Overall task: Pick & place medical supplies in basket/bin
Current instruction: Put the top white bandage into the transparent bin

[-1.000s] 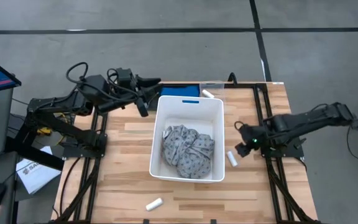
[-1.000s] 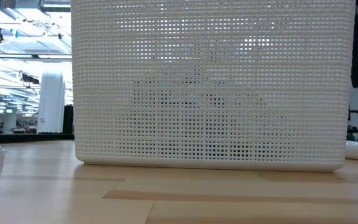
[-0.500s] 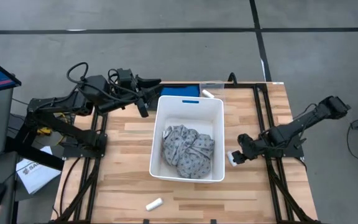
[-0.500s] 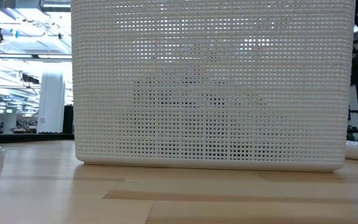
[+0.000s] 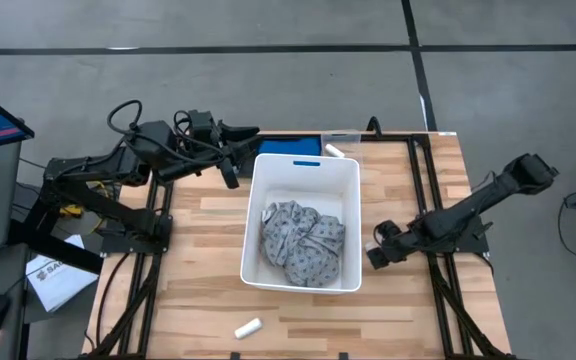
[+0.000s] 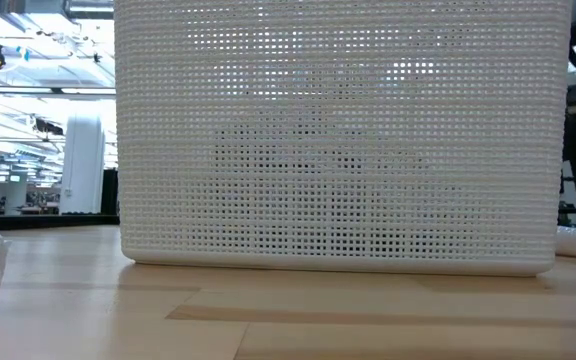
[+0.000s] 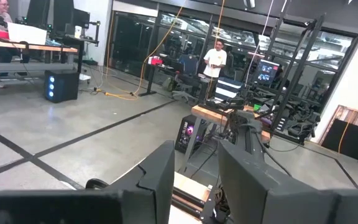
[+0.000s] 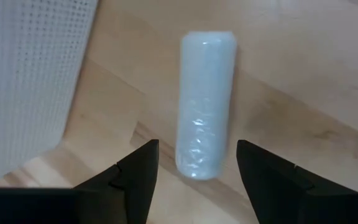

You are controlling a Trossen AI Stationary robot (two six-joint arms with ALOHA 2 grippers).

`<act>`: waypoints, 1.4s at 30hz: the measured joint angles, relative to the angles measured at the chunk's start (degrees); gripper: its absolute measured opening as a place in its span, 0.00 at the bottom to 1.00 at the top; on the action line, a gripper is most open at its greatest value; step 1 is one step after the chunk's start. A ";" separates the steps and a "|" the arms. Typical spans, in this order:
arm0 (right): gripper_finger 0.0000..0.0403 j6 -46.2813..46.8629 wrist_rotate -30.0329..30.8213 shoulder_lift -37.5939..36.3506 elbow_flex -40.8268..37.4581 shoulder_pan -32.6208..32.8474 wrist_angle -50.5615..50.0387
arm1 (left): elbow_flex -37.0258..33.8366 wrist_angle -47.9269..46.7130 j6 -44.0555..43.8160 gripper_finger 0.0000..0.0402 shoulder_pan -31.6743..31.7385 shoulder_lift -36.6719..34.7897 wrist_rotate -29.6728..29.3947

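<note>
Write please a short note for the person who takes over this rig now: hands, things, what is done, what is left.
Right hand: open, low over the table beside the bin, fingers on either side of a white roll, not yet closed on it.
Left hand: waiting at the bin's far left corner, holding nothing.
Done: the grey cloth lies in the bin.
Left: the roll at the right hand, a roll at the table's near edge, and a roll behind the bin's label end.
</note>
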 joint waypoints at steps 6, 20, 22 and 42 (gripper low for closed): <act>0.44 -0.04 0.02 4.81 0.20 0.00 0.59 | 0.00 0.02 -1.09 0.29 0.00 0.00 0.02; 0.07 1.75 4.86 -2.81 1.35 -0.02 -3.31 | -0.02 0.06 -1.09 0.29 0.00 -1.19 0.37; 0.07 3.40 7.74 -5.72 3.06 -0.16 -7.56 | -0.02 0.04 -1.09 0.29 0.00 -1.18 0.38; 0.07 -27.95 13.38 -19.44 14.27 -38.13 -17.12 | -0.02 0.50 -1.09 0.29 0.00 -1.20 -0.27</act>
